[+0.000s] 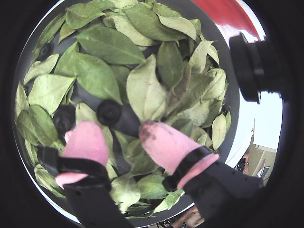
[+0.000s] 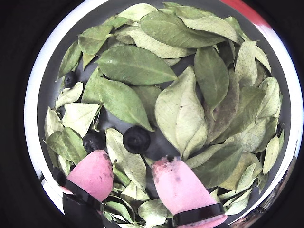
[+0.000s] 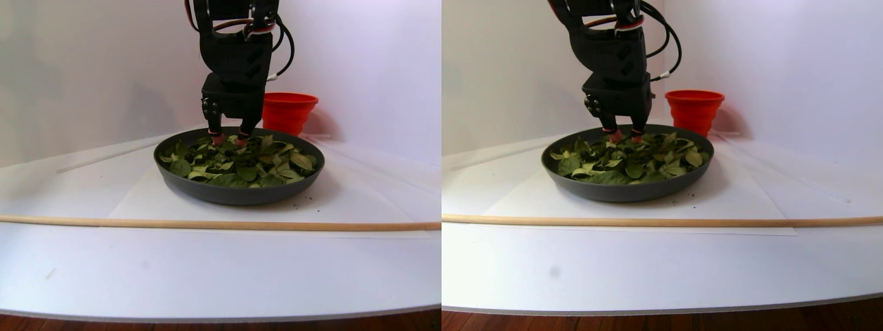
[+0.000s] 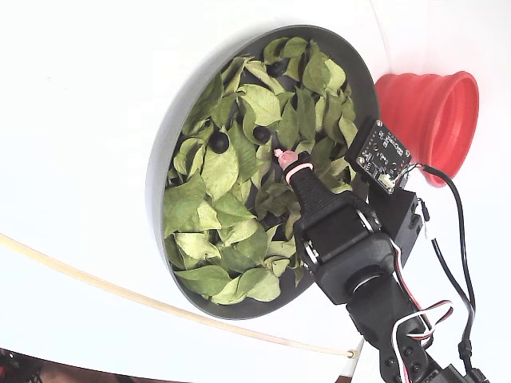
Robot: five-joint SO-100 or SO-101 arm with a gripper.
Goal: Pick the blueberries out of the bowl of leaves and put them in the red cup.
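Observation:
The dark grey bowl (image 2: 43, 90) (image 4: 361, 68) (image 3: 238, 192) is full of green leaves (image 2: 135, 64) (image 4: 219, 171). Three blueberries show in both wrist views: one (image 2: 136, 139) (image 1: 109, 112) just beyond the gap between my fingers, one (image 2: 93, 141) (image 1: 64, 118) by the left finger, and one (image 2: 70, 79) (image 1: 45, 50) near the left rim. My gripper (image 2: 132, 159) (image 1: 114, 126) (image 3: 229, 138) (image 4: 281, 155) is open, its pink-tipped fingers (image 2: 175, 183) down at the leaves with nothing between them. The red cup (image 4: 431, 116) (image 3: 290, 110) stands empty-looking just outside the bowl's far side.
The bowl sits on a white sheet on a white table. A long wooden stick (image 3: 207, 224) (image 4: 120, 291) lies across the table in front of the bowl. A black camera module (image 1: 251, 66) (image 4: 382, 155) juts from the gripper's side. White walls stand behind.

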